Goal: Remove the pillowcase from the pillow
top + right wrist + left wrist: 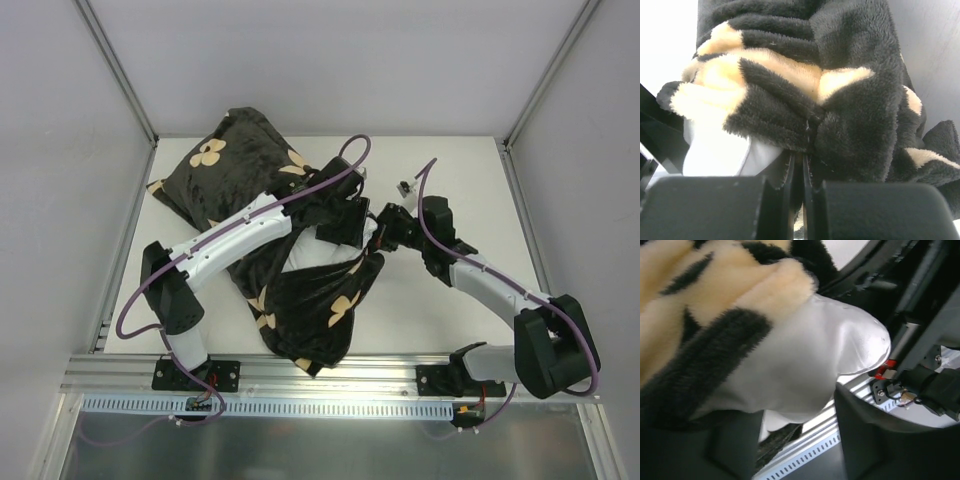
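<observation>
The black pillowcase (240, 165) with tan flowers lies bunched from the table's back left to its front middle. A patch of the white pillow (318, 255) shows at the case's opening. My left gripper (350, 225) reaches over the case to that opening. In the left wrist view its fingers (875, 435) stand apart, open, and the pillow's white corner (805, 360) pokes out of the furry pillowcase (705, 315) between them. My right gripper (383, 232) is beside it at the case's edge. The right wrist view shows the right gripper (799, 170) shut on a fold of the pillowcase (840, 90), with some pillow (715, 150) to the left.
A small grey piece behind the right gripper is part of the right arm's wrist. An aluminium rail (330, 372) runs along the near edge, and frame posts (115, 65) rise at the back corners.
</observation>
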`<action>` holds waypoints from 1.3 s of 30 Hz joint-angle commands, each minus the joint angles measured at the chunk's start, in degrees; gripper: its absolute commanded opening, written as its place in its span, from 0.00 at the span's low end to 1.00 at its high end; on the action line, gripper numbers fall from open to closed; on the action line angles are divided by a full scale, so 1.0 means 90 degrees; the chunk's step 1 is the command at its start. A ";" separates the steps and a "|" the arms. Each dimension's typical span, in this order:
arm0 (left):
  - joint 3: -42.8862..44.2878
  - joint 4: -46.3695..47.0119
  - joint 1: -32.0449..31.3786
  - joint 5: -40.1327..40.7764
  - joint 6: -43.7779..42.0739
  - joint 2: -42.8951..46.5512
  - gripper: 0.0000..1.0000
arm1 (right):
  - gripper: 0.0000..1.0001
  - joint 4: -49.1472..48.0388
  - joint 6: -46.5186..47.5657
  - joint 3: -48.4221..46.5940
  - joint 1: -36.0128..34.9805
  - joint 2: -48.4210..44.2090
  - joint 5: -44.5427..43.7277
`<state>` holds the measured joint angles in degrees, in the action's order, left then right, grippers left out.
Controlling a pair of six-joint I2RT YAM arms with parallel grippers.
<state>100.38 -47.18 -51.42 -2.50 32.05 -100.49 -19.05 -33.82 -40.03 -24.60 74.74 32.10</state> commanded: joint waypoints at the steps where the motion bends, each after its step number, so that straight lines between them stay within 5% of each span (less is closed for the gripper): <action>1: 0.0048 0.0418 -0.0039 0.0541 -0.0036 -0.0094 0.49 | 0.01 -0.0862 -0.0207 -0.0084 -0.0226 -0.0628 0.0584; 5: 0.0145 0.0408 0.0029 0.0474 0.0003 -0.0124 0.00 | 0.01 -0.0492 0.0008 0.0014 -0.0226 -0.0872 0.0448; 12: 0.0176 0.0729 0.0712 -0.0774 0.0442 0.0715 0.00 | 0.01 0.1829 0.1479 -0.0025 -0.0138 -0.1244 -0.0616; 28: -0.0352 0.2439 0.1592 -0.2505 0.1341 0.1985 0.00 | 0.01 0.1316 0.1560 -0.0249 -0.0577 -0.0015 -0.1094; 34: -0.0293 0.2478 0.1612 -0.2467 0.1390 0.1986 0.00 | 0.01 0.1998 0.2147 -0.1720 0.0330 0.1371 -0.0746; 37: -0.0314 0.2508 0.1612 -0.2301 0.1429 0.1840 0.00 | 0.16 0.2310 0.2166 -0.2123 0.0273 0.1345 -0.0685; 38: -0.0284 0.2508 0.1621 -0.2174 0.1438 0.1781 0.00 | 0.40 0.2466 0.2157 -0.2211 0.0243 0.1170 -0.0685; 39: -0.0226 0.2517 0.1631 -0.2115 0.1439 0.1587 0.00 | 0.52 0.2536 0.2137 -0.2203 0.0204 0.1023 -0.0695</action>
<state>94.83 -34.50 -36.84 -19.53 42.39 -88.88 -4.25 -17.93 -58.15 -22.57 86.17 27.03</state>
